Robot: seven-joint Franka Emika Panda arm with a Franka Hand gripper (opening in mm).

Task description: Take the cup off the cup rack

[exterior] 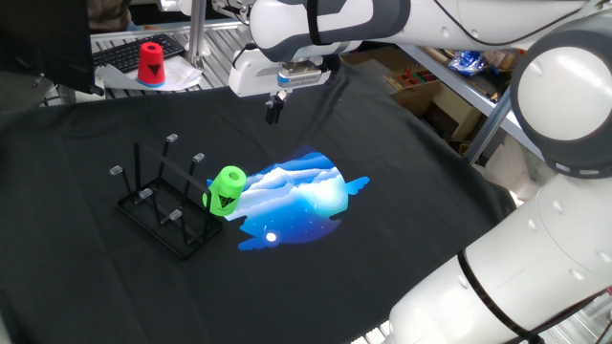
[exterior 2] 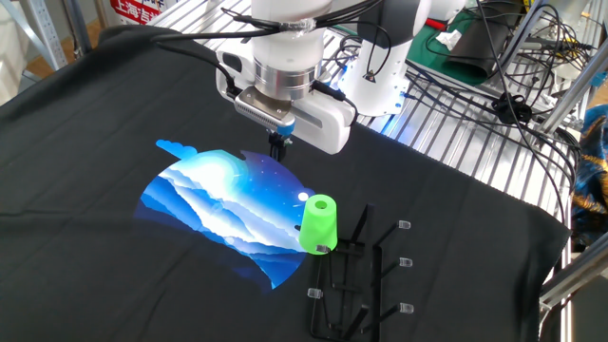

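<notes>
Green cup (exterior: pixel 228 189) sits on the cup rack (exterior: pixel 163 204); gripper (exterior: pixel 274 109) fingers pressed together, hanging well apart

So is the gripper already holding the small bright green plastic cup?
No, the gripper hangs empty above the cloth, apart from the green cup on the black wire rack.

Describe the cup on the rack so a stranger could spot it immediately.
Find the blue mountain print on the black cloth; at its edge stands a low black wire cup rack. The cup sits on the peg nearest the print. It is bright green with a black triangle, unlike the red cup beyond the cloth.
</notes>
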